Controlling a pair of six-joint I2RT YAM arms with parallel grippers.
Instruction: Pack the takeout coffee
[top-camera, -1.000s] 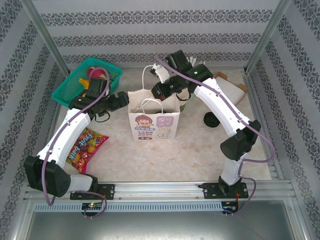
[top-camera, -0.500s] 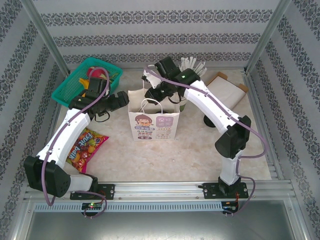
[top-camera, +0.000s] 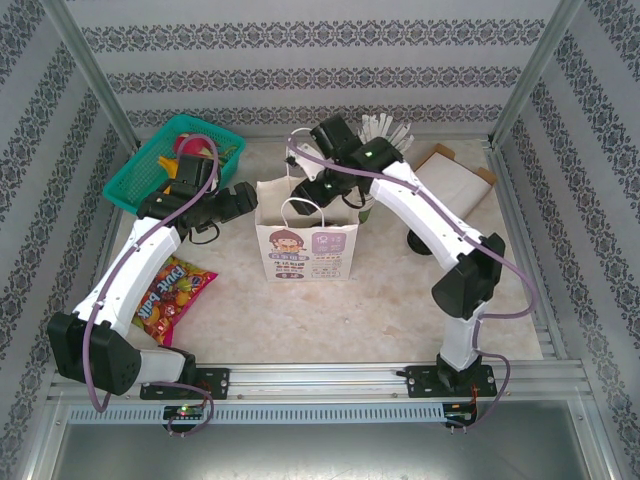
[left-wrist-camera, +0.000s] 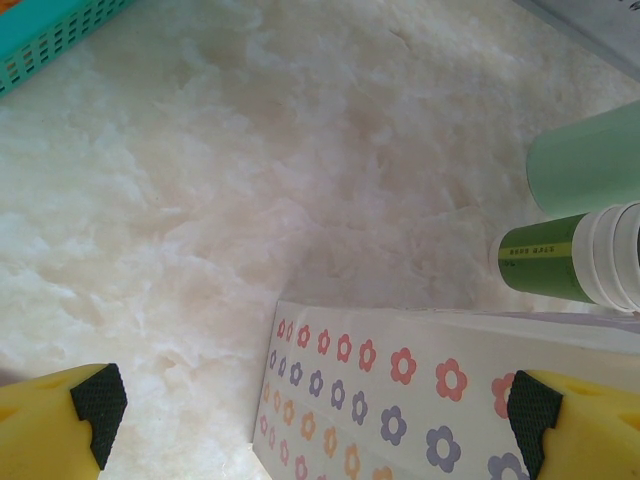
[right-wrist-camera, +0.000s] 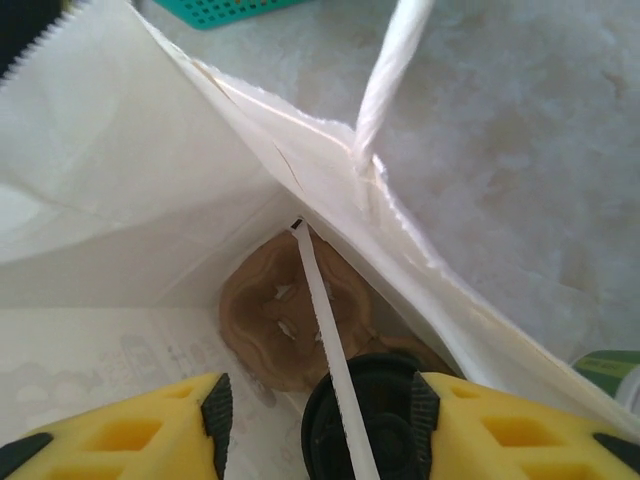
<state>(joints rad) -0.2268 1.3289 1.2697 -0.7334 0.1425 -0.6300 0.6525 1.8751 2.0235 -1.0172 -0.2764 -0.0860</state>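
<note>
A white paper bag (top-camera: 305, 240) with a printed face stands open mid-table. My right gripper (top-camera: 328, 188) hangs over its mouth. In the right wrist view that gripper (right-wrist-camera: 320, 415) is open inside the bag. The takeout coffee's black lid (right-wrist-camera: 385, 420) lies well below its fingers, down in the bag. A white paper-wrapped straw crosses the lid. A brown pulp tray (right-wrist-camera: 270, 310) lies on the bag's floor. My left gripper (top-camera: 248, 198) is wide open by the bag's left side, whose flowered panel (left-wrist-camera: 400, 400) shows between its pads.
A teal basket (top-camera: 150, 170) of items sits back left. A candy packet (top-camera: 170, 285) lies by the left arm. Lidless green cups (left-wrist-camera: 585, 215) lie behind the bag. White cutlery (top-camera: 385, 130), a flat box (top-camera: 455, 180) and a black lid (top-camera: 420, 240) lie to the right.
Over the last second my right gripper came down over the bag's mouth; it has barely moved in the last half second. The left arm and bag stayed put.
</note>
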